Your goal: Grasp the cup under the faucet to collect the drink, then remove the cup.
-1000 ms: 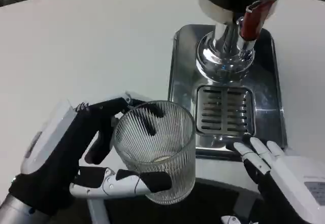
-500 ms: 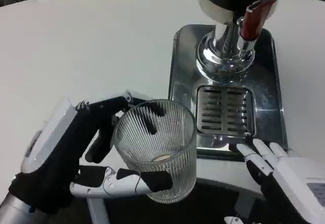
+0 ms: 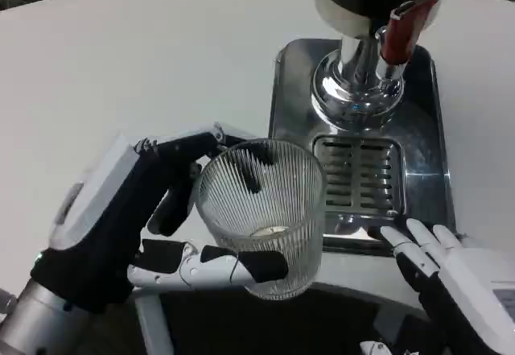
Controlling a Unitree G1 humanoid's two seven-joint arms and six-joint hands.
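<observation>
Holding the ribbed glass cup point(image 3: 261, 214) between thumb and fingers, the left robot hand point(image 3: 137, 226) carries it just beside the drip tray point(image 3: 290, 97), near the tray's front left corner; the cup is upright and not yet under the faucet point(image 3: 362, 57); whether there is any content at its bottom cannot be told. The right robot hand point(image 3: 451, 270) waits at the tray's front right edge, fingers spread, gripping nothing. In judgement, the step in hand is bringing the cup over the slotted grate point(image 3: 360, 174); doing it well calls for keeping the cup level, clearing the tray's raised rim, and centring the mouth below the spout before the red lever point(image 3: 400, 29) is worked; the grip should stay firm, since ribbed glass may slip. No brand, label or writing is legible on the dispenser, the cup or the white surface point(image 3: 145, 65).
</observation>
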